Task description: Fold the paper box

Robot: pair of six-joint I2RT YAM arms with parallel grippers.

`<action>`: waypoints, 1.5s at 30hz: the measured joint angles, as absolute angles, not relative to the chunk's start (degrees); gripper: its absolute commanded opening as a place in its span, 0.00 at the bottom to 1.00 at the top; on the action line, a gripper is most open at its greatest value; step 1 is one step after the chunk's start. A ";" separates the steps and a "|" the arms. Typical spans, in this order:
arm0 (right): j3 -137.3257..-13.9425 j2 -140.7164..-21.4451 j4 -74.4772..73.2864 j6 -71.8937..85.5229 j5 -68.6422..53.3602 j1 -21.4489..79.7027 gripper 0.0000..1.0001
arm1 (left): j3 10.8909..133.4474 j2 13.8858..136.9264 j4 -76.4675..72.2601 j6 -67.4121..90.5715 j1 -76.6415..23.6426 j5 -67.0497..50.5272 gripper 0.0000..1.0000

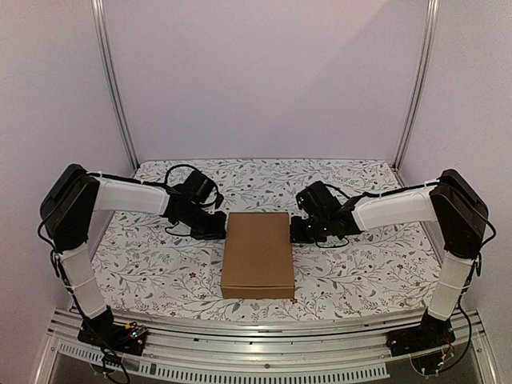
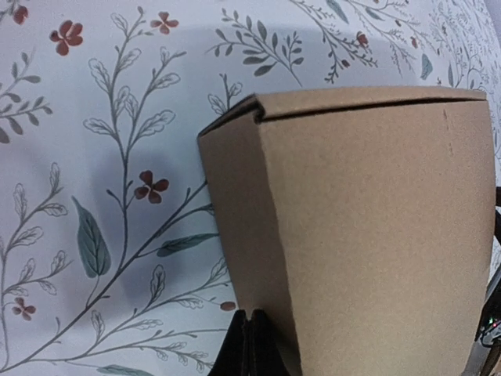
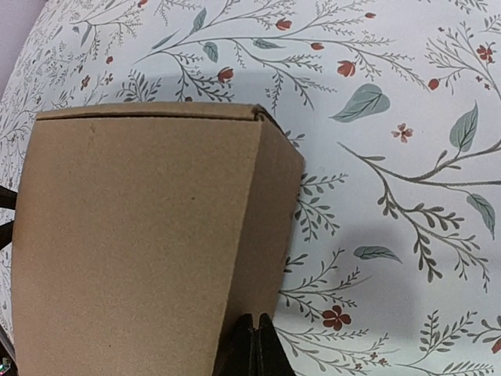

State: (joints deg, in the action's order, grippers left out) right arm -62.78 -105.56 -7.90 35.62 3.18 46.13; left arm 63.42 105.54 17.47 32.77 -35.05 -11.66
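The box point(image 1: 258, 254), its lid down, sat at the middle of the flowered cloth point(image 1: 144, 264), long side running away from the arm bases. Both arms rose from the near rail, bent at raised outer elbows, and reached inward and downward to flank the box's far half. The left gripper point(image 1: 210, 228) lay low at the box's left wall, its fingers point(image 2: 249, 348) pressed together with nothing between them. The right gripper point(image 1: 302, 230) mirrored it at the right wall, fingers point(image 3: 254, 345) likewise pressed together and empty. Whether either gripper's tips touched the cardboard could not be told.
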 measured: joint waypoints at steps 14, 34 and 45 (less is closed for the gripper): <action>-69.19 -110.87 -8.62 35.33 7.25 42.57 0.00 | 73.69 113.60 17.91 33.01 -33.93 -11.22 0.00; -71.44 -110.61 -10.79 28.84 10.00 39.16 0.42 | 78.24 114.63 20.91 30.55 -32.05 -8.56 0.48; -67.48 -92.20 -14.09 20.45 19.57 38.81 0.99 | 78.28 101.12 25.21 26.89 -32.01 -4.60 0.87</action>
